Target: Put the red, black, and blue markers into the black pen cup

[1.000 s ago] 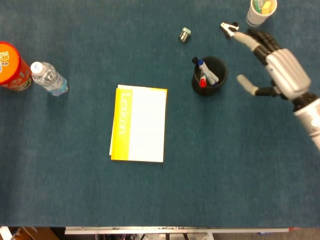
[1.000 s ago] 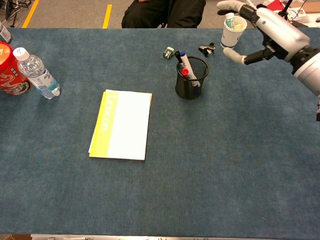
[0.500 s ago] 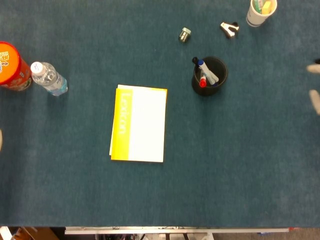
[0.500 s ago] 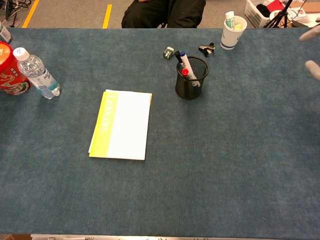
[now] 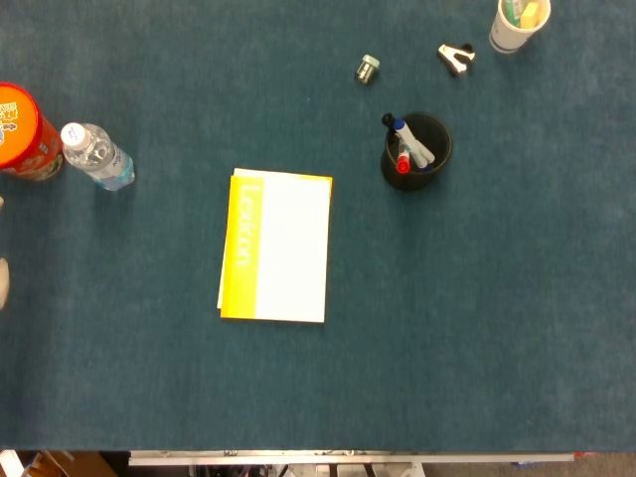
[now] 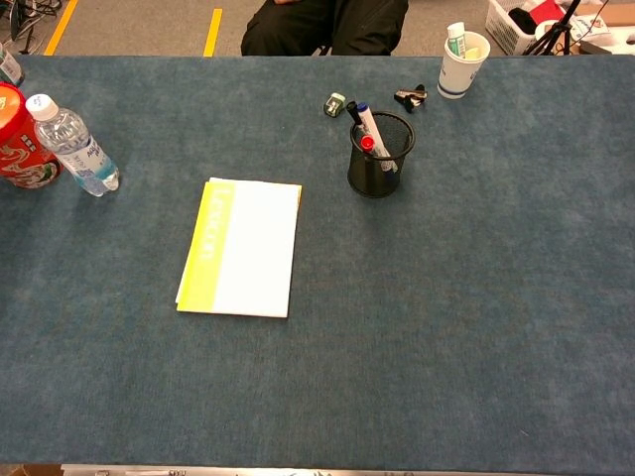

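Note:
The black mesh pen cup (image 5: 418, 151) stands upright on the blue table, right of centre; the chest view shows it too (image 6: 380, 154). Three markers stand in it: the red-capped marker (image 5: 402, 166), the black-capped marker (image 5: 389, 120) and the blue-capped marker (image 5: 398, 126). In the chest view their caps stick out above the rim, red (image 6: 367, 144), black (image 6: 351, 107), blue (image 6: 362, 108). Only a pale sliver of my left hand (image 5: 3, 281) shows at the left edge of the head view, far from the cup. My right hand appears in neither view.
A yellow and white notebook (image 5: 275, 246) lies mid-table. A water bottle (image 5: 97, 156) and a red can (image 5: 25, 132) stand at the far left. Behind the cup are a small metal object (image 5: 368, 69), a binder clip (image 5: 456, 58) and a paper cup (image 5: 517, 24).
My right hand pulled away from beside the cup and left both views to the right. A sliver of my left hand came in at the left edge. The cup and markers stayed put.

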Controlling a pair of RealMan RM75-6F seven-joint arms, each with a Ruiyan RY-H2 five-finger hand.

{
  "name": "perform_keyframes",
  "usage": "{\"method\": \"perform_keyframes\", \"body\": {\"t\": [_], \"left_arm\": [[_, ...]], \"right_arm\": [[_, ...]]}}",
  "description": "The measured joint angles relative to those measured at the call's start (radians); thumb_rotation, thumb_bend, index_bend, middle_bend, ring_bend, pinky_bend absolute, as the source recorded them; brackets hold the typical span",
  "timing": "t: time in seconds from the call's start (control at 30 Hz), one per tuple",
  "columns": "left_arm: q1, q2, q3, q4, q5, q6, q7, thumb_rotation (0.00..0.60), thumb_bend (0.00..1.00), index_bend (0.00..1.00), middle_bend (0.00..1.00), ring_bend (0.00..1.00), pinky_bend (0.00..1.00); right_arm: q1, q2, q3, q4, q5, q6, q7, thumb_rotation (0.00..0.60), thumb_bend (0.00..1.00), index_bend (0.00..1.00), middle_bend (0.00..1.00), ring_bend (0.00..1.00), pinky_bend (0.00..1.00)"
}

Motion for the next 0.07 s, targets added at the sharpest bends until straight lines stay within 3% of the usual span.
{"method": "perform_keyframes", "body": {"t": [0.07], "left_arm": [[-0.002, 0.001, 0.000, 0.000, -0.001, -0.002, 0.002, 0.600, 0.48, 0.17, 0.20, 0.20, 0.20]], "right_arm": [[-0.005, -0.001, 0.010, 0.011, 0.003, -0.010, 0.010, 0.600, 0.39, 0.33, 0.27, 0.13, 0.06]]}}
